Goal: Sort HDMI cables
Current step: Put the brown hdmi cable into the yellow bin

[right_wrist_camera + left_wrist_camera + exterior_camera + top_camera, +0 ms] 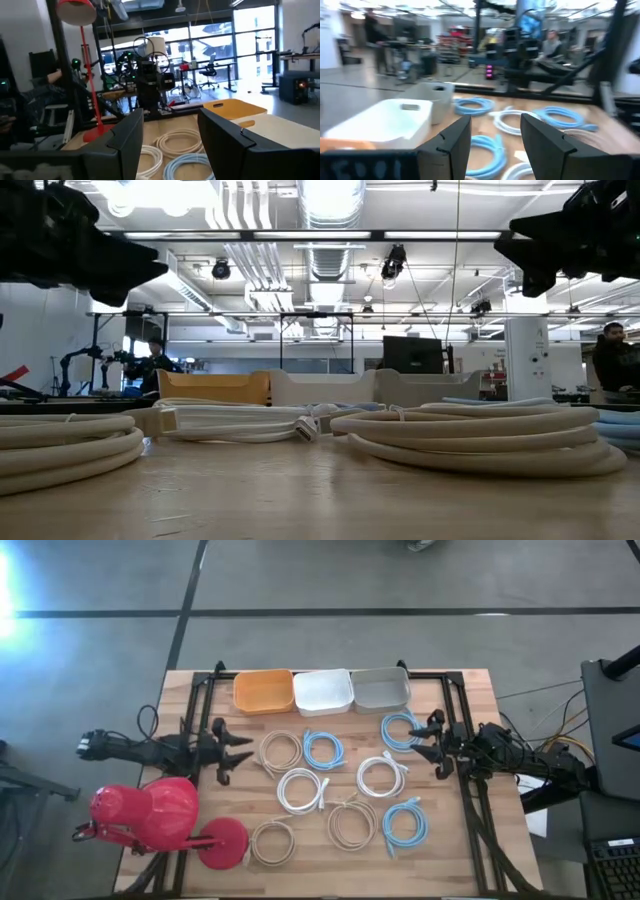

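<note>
Both grippers hover, fingers apart, at opposite table edges.
You see the left gripper point(238, 753) and right gripper point(427, 742) flanking the HDMI cables point(300, 790), coiled loose on the table point(470, 700) before three tubs point(322, 691).

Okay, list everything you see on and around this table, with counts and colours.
Tubs: three in a row at the table's far edge; orange tub, white tub, grey tub.
Beige cable coils: three, one mid-table, two toward the near edge.
Light blue cable coils: three, two mid-table, one near the right front.
White cable coils: two visible, at the centre.
Lamp: one, red, at the near left corner.
Table: one, wood.
People: at least two, far back in the room.
Left claw: open, at the left side.
Right claw: open, at the right side.
</note>
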### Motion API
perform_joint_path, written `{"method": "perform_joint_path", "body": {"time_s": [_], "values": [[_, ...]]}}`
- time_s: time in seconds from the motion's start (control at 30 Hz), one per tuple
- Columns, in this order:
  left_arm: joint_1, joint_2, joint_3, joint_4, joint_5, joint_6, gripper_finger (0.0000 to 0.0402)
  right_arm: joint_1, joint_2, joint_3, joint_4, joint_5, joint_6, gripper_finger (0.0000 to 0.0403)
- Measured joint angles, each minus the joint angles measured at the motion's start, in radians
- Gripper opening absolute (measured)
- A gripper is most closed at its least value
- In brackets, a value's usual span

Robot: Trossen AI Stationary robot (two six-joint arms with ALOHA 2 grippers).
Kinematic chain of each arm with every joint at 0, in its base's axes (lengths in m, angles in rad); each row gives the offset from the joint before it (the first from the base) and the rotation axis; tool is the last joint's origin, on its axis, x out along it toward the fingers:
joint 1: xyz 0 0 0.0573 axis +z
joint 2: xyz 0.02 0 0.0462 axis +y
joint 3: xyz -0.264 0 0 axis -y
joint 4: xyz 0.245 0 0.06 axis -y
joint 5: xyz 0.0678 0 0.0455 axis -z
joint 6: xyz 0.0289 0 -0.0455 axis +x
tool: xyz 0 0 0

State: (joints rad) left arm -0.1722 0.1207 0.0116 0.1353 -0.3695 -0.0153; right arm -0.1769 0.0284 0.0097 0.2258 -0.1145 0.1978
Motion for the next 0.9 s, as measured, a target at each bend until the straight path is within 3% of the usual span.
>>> {"method": "perform_joint_path", "body": {"time_s": [0.1, 0.23, 0.37, 0.47, 0.67, 0.9], "values": [[0.000, 0.001, 0.000, 0.005, -0.081, 0.005, 0.0177, 0.000, 0.000, 0.000, 0.002, 0.119, -0.004, 0.0183], [0.000, 0.001, 0.000, 0.025, -0.229, 0.003, 0.0177, 0.000, 0.000, 0.000, 0.002, 0.415, -0.073, 0.0183], [0.002, 0.003, 0.001, 0.054, -0.259, -0.084, 0.0177, -0.001, 0.000, 0.000, 0.003, 0.652, 0.013, 0.0183], [0.010, 0.023, 0.009, 0.050, -0.260, -0.147, 0.0177, -0.001, 0.002, 0.000, 0.027, 0.651, 0.037, 0.0183], [0.055, 0.127, 0.065, 0.021, -0.269, -0.310, 0.0177, 0.000, 0.067, 0.000, 0.211, 0.476, 0.027, 0.0183], [0.080, 0.359, 0.231, -0.241, -0.268, -0.472, 0.0177, 0.000, 0.233, 0.010, 0.289, 0.477, 0.068, 0.0183]]}}
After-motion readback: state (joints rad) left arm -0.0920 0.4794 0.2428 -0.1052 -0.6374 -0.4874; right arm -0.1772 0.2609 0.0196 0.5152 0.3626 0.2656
